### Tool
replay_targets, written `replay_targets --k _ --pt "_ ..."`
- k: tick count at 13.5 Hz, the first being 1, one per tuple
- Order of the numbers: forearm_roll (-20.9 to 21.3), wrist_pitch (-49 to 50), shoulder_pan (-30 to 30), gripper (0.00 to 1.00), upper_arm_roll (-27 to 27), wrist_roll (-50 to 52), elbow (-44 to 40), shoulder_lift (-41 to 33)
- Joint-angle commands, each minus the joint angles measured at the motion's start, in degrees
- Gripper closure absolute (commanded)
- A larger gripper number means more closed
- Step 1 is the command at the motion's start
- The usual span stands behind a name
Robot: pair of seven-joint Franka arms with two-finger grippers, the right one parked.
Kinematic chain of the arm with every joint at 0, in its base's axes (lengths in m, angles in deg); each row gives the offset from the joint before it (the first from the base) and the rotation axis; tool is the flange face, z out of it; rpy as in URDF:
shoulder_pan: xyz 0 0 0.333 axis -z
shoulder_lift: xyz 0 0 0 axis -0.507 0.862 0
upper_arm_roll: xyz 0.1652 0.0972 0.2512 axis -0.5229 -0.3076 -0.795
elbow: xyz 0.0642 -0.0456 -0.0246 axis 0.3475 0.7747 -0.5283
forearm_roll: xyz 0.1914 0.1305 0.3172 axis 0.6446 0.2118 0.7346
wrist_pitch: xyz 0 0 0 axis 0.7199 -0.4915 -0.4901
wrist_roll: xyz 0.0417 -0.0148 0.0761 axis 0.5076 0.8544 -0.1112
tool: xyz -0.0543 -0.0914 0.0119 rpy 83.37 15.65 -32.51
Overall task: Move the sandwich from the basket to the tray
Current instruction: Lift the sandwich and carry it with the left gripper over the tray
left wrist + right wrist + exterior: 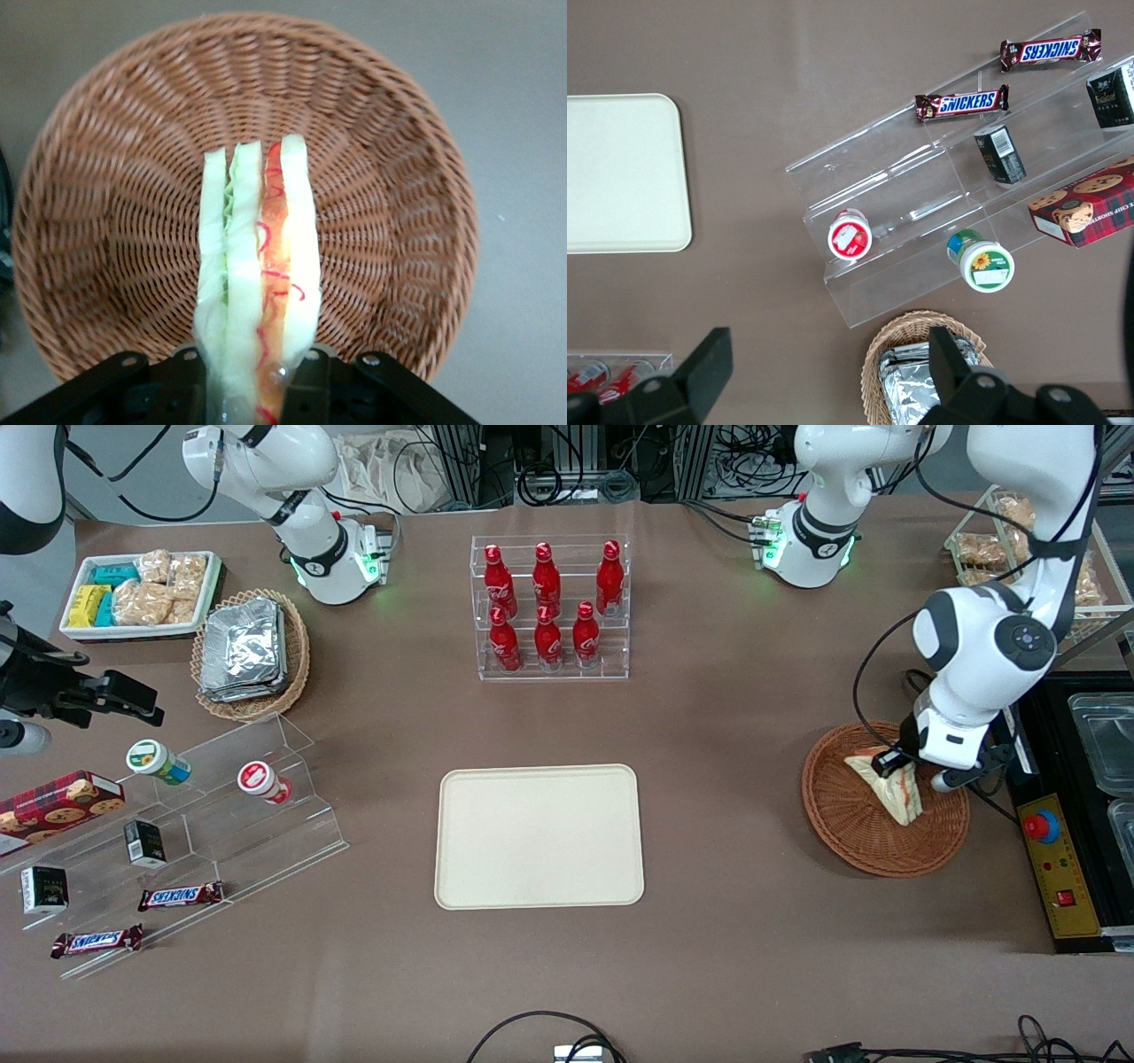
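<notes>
"SNICKERS" reads on two chocolate bars (181, 895) (97, 941) lying on the clear acrylic stand (221, 815).

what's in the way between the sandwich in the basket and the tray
Nothing visible. The gripper is shut on the sandwich in the reddish-brown basket, and only bare brown table lies between that basket and the cream tray. The bottle rack stands farther from the front camera, off the path.

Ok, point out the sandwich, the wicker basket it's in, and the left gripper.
sandwich (261, 266), left wrist view, filling layers.
basket (850, 841), front view, woven floor.
left gripper (889, 763), front view, fingertips clamped on the sandwich's upper end.
</notes>
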Motion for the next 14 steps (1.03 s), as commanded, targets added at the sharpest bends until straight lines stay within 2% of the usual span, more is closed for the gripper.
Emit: replay_targets --k 1,3,5,7,8,11,14 --pt "0.85 1.39 0.54 0.88 1.13 -6.88 0.36 -2.94" --pt "1.80 1.39 0.63 0.89 3.40 -8.65 -0.16 -3.38" --pt "5.84 1.57 0.63 0.88 5.25 -9.45 -1.39 -3.74" --pt "6.47 2.01 0.63 0.86 8.24 -9.19 -3.41 -3.48" --pt "6.47 4.19 0.63 0.86 9.12 -8.92 -5.51 -3.21" --pt "6.47 20.59 0.72 0.82 13.77 -7.26 -18.75 0.03" --pt "6.91 27.30 0.72 0.83 19.57 -0.69 -28.17 3.63"
